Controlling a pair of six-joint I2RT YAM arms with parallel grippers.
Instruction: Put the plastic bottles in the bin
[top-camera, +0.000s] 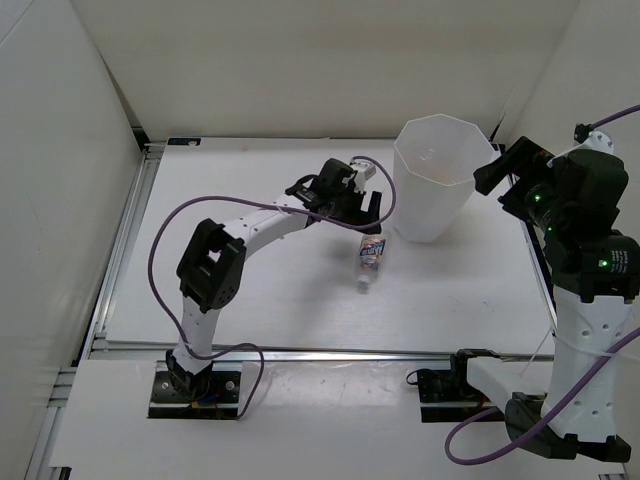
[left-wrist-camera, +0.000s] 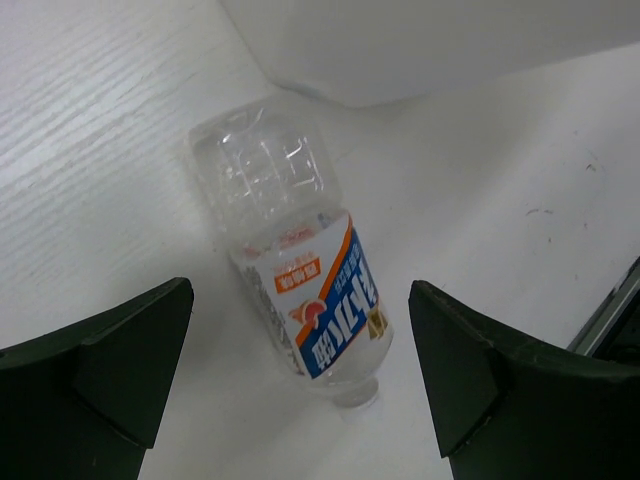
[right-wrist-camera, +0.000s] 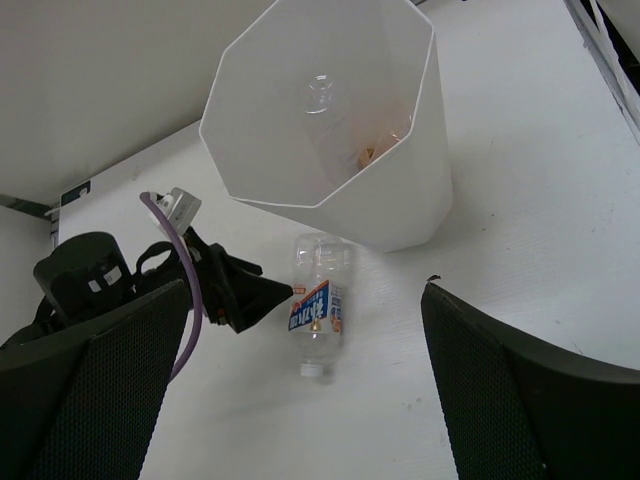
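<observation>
Two bottles (right-wrist-camera: 322, 95), perhaps, inside bin (right-wrist-camera: 410, 190)

Far right on table (top-camera: 300, 310): bin (top-camera: 432, 200). Inside it, two other bottles (right-wrist-camera: 322, 95). Just beside its near wall, lying flat, cap toward arm bases: labelled bottle (top-camera: 371, 262). Immediately left: left gripper (top-camera: 358, 210).

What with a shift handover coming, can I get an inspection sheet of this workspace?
Surface: white table, flat.
Job's things: bin upright at the far side; labelled bottle lying on its side just in front of it; clear bottle and an orange item inside the bin.
Clutter: nothing seen.
Grippers: left gripper open, fingers above and to the left of the labelled bottle, not gripping; right gripper open, empty, raised near the bin's rim.
Cables: purple cables loop along the left arm and by the right arm's base.
Surroundings: white panels on three sides.
</observation>
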